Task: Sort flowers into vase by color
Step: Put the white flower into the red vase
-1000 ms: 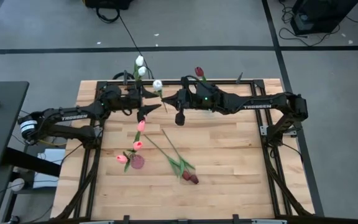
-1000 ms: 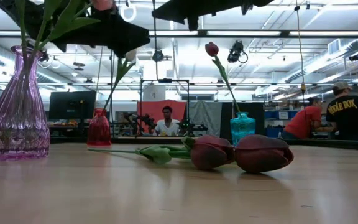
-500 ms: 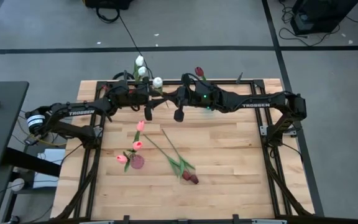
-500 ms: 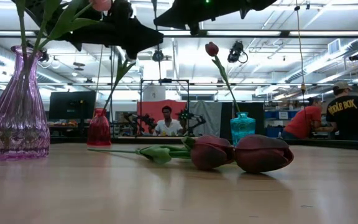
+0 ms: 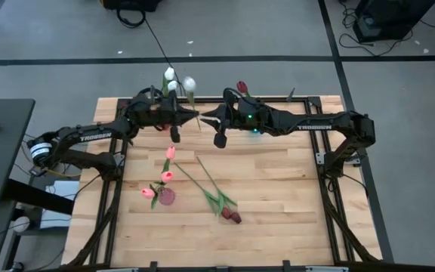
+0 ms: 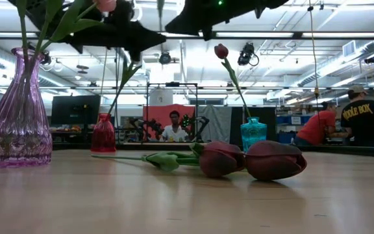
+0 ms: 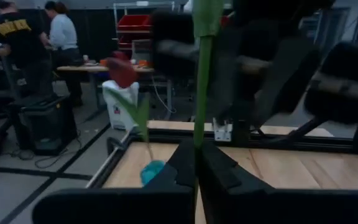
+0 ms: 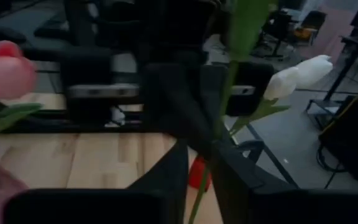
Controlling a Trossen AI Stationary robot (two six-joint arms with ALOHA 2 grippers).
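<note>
White tulip (image 5: 189, 83) stem pinched in left gripper jaws, right gripper opening to let go, above counter (image 5: 278, 189) far edge. Since earlier frame: bud nearer far edge.

Robotics lab (benches (image 6: 343, 148), monitors (image 6: 75, 109))
</note>
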